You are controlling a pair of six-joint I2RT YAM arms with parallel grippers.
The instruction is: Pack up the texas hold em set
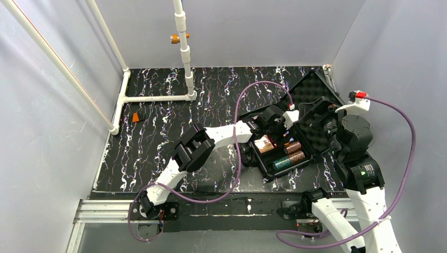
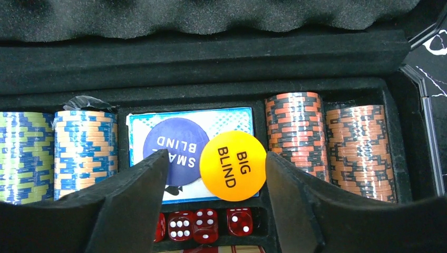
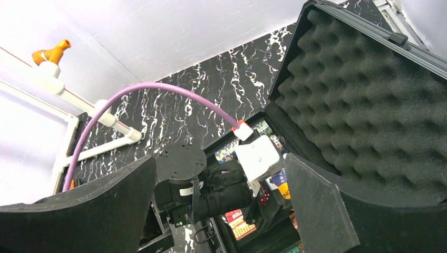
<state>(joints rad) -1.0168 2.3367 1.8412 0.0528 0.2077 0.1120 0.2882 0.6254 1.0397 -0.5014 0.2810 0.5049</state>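
The black case [image 1: 252, 156] lies open at the right, its egg-crate foam lid [image 3: 369, 95] raised. My left gripper [image 2: 216, 154] hovers open over the tray. The yellow BIG BLIND button [image 2: 233, 166] lies between its fingers, close to the right finger and well apart from the left. It rests beside the blue SMALL BLIND button [image 2: 171, 147] on the blue deck [image 2: 232, 118]. Red dice [image 2: 205, 224] sit in a slot below. Chip stacks fill both sides: blue [image 2: 84, 150] and orange [image 2: 295, 132]. My right gripper [image 3: 219, 158] is open and holds nothing, next to the lid.
A white pipe frame [image 1: 184, 52] with an orange fitting [image 1: 179, 38] stands at the back left. A small orange and black object [image 1: 138, 117] lies near its foot. A purple cable [image 1: 238, 158] loops across the black marbled table [image 1: 158, 147]. A red deck [image 1: 263, 145] sits in the case.
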